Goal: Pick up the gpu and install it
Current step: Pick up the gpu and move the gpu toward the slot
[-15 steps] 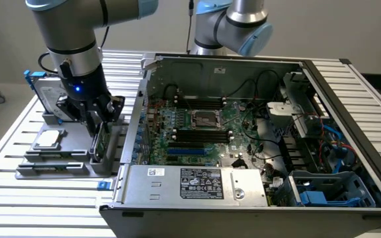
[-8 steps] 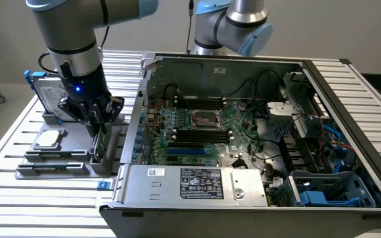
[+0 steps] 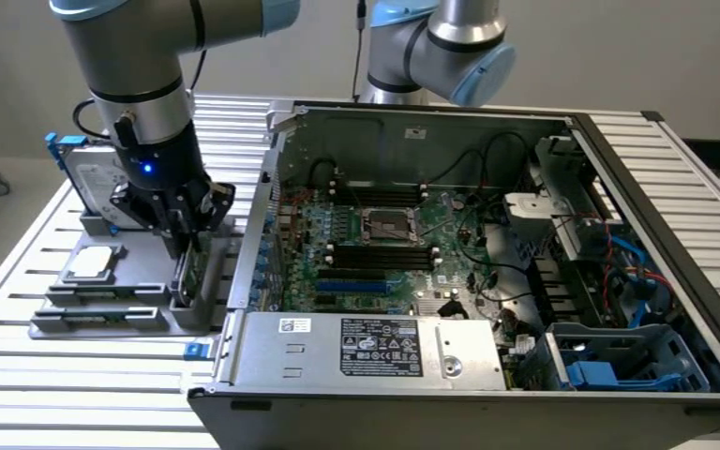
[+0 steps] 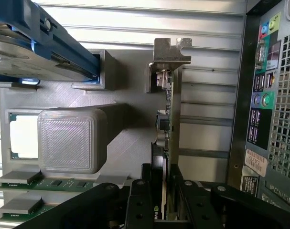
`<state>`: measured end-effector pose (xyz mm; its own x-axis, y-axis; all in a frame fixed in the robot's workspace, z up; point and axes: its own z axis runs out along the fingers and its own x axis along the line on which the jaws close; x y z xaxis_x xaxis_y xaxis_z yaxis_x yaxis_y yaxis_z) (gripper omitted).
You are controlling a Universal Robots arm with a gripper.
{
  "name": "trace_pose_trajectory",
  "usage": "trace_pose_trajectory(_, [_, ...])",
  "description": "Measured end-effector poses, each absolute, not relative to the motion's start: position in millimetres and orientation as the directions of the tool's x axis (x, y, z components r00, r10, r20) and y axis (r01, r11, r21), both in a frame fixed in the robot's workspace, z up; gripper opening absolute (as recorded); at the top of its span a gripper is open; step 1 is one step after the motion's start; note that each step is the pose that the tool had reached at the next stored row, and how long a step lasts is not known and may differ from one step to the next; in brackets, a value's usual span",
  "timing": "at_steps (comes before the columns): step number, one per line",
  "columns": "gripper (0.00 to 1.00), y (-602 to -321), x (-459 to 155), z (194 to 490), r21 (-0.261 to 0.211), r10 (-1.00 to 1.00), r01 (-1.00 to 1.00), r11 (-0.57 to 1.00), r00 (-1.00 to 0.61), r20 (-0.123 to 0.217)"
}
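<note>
Now straddling short green-and-black gpu card [image 4: 160, 129], upright in grey printed holder [image 4: 125, 119], exterior view's left. Black gripper [image 4: 162, 186] clamped. Risk: uneven squeeze tilting card, jamming.

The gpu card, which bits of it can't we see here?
- gpu, wrist view: it is edge-on, so its flat faces barely show; the gripper covers one end.
- gpu, exterior view: mostly hidden behind the gripper and the grey holder.
- Whether the gripper touches it yet: it does.
</note>
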<state>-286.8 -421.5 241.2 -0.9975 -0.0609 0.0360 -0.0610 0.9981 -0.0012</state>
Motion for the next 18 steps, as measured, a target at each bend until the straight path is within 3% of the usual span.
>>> trace_pose_trajectory(9, [0.27, -422, -287, 245, 0.002, -0.061, -0.061, 0.998, -0.997, 0.036])
trace_pose_trajectory(18, [0.27, -422, -287, 276, 0.009, -0.061, -0.061, 0.998, -0.997, 0.035])
